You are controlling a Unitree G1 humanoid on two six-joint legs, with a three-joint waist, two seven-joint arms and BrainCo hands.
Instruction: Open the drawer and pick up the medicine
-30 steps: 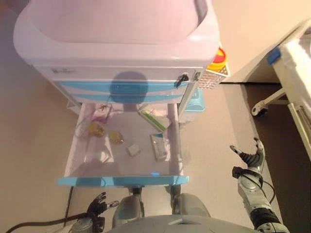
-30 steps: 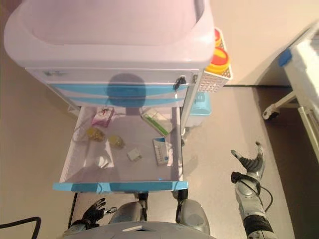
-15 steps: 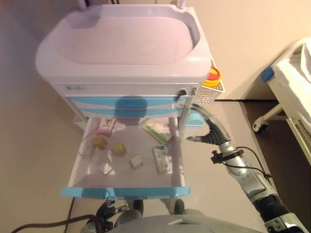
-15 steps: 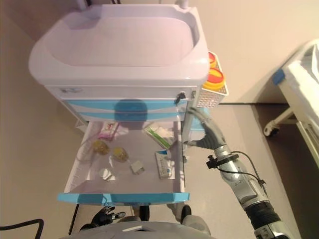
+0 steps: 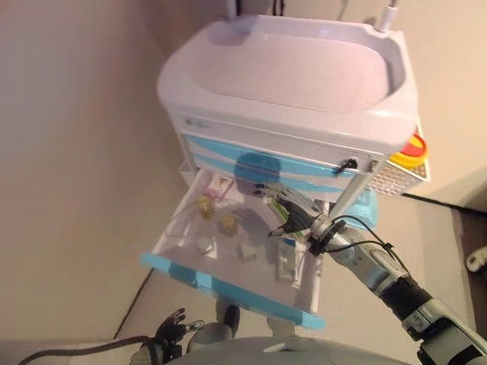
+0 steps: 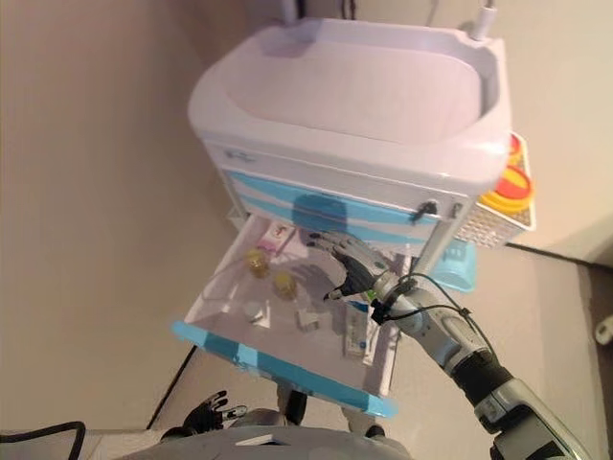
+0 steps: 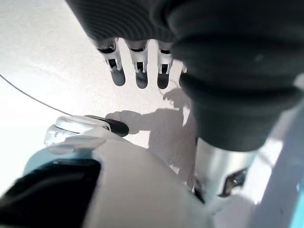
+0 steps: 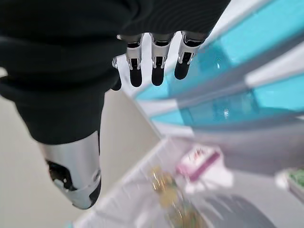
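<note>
The cart's lower drawer (image 5: 228, 293) with a blue front stands pulled out. In it lie a pink box (image 5: 220, 185), two yellowish round packs (image 5: 205, 205), small white pieces (image 5: 247, 251) and a white box with blue print (image 5: 286, 262). My right hand (image 5: 293, 213) hovers over the drawer's back right part, fingers (image 8: 154, 66) straight and holding nothing. The right wrist view shows the pink box (image 8: 197, 159) and the yellowish packs (image 8: 164, 183) below the hand. My left hand (image 5: 173, 325) hangs low beside my body, fingers (image 7: 137, 66) relaxed over the floor.
The cart's white tray top (image 5: 289, 68) rises above the closed blue-striped drawers (image 5: 297, 171). A perforated side basket with a red-and-yellow container (image 5: 411, 148) and a light blue bin (image 5: 365, 209) hang on the cart's right. A wall runs along the left.
The camera has swung, so the whole scene has shifted. My right hand has moved from beside the cart's right side to above the open drawer. The left hand stays low.
</note>
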